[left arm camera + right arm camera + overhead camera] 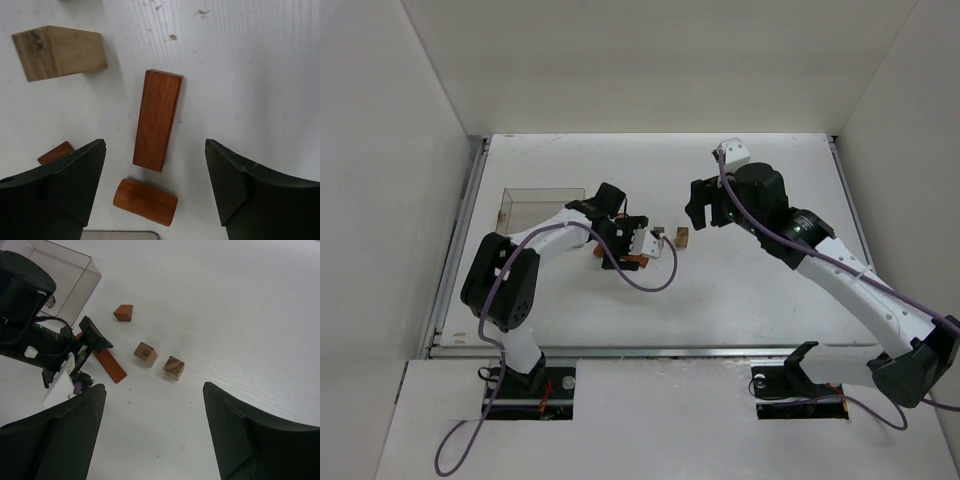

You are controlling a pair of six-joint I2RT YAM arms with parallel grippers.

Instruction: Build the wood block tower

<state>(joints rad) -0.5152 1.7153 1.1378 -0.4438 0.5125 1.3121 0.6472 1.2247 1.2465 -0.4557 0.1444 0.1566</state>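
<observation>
LOOSE BLOCKS, OPEN PINCERS: Your left pincer hangs low over the white surface, jaws spread wide and holding nothing. The long reddish-brown wooden bar lies flat between its dark fingers and touches neither. One end of the bar reaches out past the fingertips. Just behind the other end, nearer the wrist, lies a short rounded reddish-brown wooden piece. A small reddish-brown wooden scrap shows from behind one finger. A light tan wooden block sits beyond the fingertips, off to one side and apart from the bar.

Your right pincer hangs higher, its jaws also wide and empty. Ahead of it, well apart from its fingers, a darker grained wooden cube stands just beside the tan block without touching it. A reddish-brown wooden wedge lies farther off, nearer the clear plastic box. Every piece in view rests singly on the surface.
</observation>
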